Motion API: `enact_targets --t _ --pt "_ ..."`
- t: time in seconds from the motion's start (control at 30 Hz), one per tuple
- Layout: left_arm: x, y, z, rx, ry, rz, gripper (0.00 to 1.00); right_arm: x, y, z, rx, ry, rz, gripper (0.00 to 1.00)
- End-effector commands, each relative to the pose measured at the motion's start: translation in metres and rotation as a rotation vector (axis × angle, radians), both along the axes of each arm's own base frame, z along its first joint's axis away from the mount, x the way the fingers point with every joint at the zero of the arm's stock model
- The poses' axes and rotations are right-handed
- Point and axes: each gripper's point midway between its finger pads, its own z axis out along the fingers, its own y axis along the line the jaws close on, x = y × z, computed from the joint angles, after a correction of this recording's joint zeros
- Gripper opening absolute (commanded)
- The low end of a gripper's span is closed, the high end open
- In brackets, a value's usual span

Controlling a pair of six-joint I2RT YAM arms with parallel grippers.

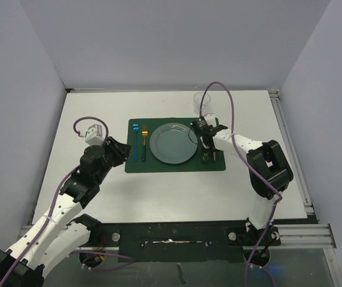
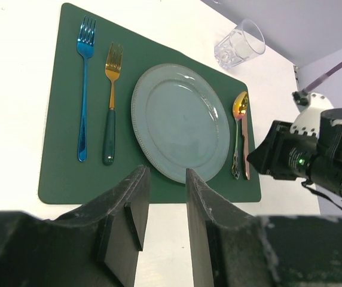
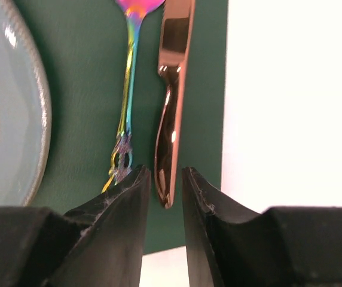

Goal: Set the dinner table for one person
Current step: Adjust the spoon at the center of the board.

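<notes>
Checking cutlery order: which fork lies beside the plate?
The gold fork with the dark green handle; the all-blue fork lies beyond it, away from the grey-blue plate.

On the placemat point(image 1: 159, 166), forks point(image 1: 136, 142) lie left of the plate point(image 1: 173, 143), with spoon point(image 3: 129, 78) and knife point(image 3: 170, 119) to its right. The glass point(image 1: 202, 103) stands behind the plate, on the surface point(image 1: 99, 107).

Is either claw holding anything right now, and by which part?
Nothing is held. The right claw stands open at the knife handle's end, not pinching it; the left claw is empty.
</notes>
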Motion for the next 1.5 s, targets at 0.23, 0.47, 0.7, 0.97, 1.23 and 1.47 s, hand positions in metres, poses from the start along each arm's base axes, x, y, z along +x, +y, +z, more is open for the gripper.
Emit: enact_targets --t 0.23,0.47,0.7,0.97,1.23,1.47 --pt "0.004 -0.002 0.019 -0.042 -0.065 0.005 0.30 0.070 -0.003 0.033 0.156 -0.161 -0.053 0.28" --pt "0.006 -0.002 0.013 -0.039 -0.050 0.008 0.30 0.077 0.021 0.039 0.266 -0.156 -0.009 0.27" --pt "0.005 0.000 0.014 -0.034 -0.056 0.016 0.30 0.067 0.020 0.015 0.258 -0.103 -0.016 0.27" --pt "0.004 0.003 0.013 -0.028 -0.053 0.025 0.30 0.060 0.021 -0.008 0.263 -0.059 -0.019 0.25" --pt "0.004 0.004 0.016 -0.027 -0.060 0.028 0.30 0.058 0.021 -0.018 0.253 -0.042 -0.021 0.24" --pt "0.004 0.003 0.016 -0.027 -0.059 0.026 0.30 0.062 0.022 -0.023 0.247 -0.040 -0.021 0.24"
